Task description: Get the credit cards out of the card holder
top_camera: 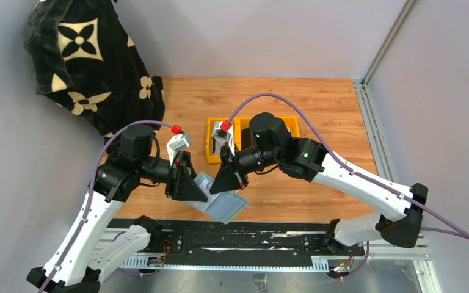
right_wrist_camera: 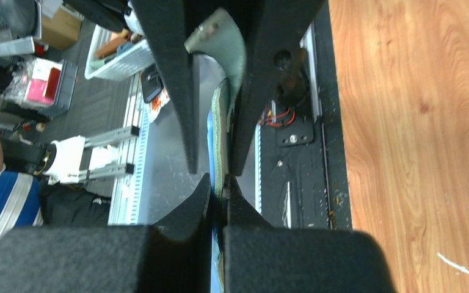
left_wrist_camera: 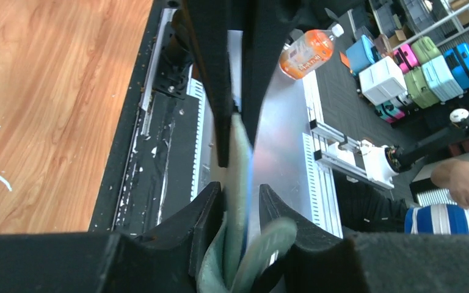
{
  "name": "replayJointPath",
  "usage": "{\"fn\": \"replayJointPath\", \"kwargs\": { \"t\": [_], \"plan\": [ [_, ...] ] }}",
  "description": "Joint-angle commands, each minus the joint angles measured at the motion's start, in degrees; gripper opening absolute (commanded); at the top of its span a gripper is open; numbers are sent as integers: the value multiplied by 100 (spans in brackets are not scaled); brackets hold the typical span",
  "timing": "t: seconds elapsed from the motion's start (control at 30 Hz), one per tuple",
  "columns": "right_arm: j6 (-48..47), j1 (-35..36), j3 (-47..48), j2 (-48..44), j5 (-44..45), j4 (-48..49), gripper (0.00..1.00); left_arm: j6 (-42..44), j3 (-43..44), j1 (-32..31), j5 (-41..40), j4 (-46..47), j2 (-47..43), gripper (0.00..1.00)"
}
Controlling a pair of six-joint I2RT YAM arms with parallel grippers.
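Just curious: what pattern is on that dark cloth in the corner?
Black plush cloth with cream flower motifs; top view best.

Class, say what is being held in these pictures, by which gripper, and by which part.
The card holder. The right gripper is pinched shut on one edge. The left gripper has its jaws standing apart around the opposite side, not clamping it.
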Motion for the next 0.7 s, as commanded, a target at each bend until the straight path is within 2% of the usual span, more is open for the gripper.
{"fn": "replayJointPath", "kwargs": {
  "t": [0.0, 0.13, 0.17, 0.23, 0.33, 0.4, 0.43, 0.5, 0.53, 0.6, 0.67],
  "plan": [
    [-571, 27, 410, 189, -328, -1112, 0, 190, -136, -10, 614, -90, -237, 34],
    [-653, 25, 636, 317, -422, -1280, 0, 217, -174, -10, 547, -90, -336, 29],
    [-656, 25, 678, 339, -422, -1299, 0, 249, -172, -10, 535, -90, -352, 26],
    [-648, 25, 741, 364, -444, -1300, 0, 274, -173, -10, 454, -90, -380, 12],
    [-636, 25, 818, 384, -561, -1213, 0, 288, -185, -10, 423, -98, -392, 2],
    [-639, 25, 843, 388, -655, -1174, 0, 288, -170, -5, 464, -100, -386, 0],
    [-666, 25, 854, 383, -665, -1175, 4, 288, -162, -9, 479, -99, -376, 0],
    [-702, -6, 884, 320, -466, -1199, 28, 276, -113, -10, 419, -110, -353, 0],
    [-696, -66, 904, 242, -367, -1211, 35, 261, -101, -10, 345, -108, -324, 0],
    [-613, -250, 850, -44, 127, -1076, 45, 230, -105, -5, 178, -119, -252, 0],
    [-386, -457, 669, -441, 665, -749, 50, 199, -94, -2, -56, -104, -178, 0]
  ]
}}
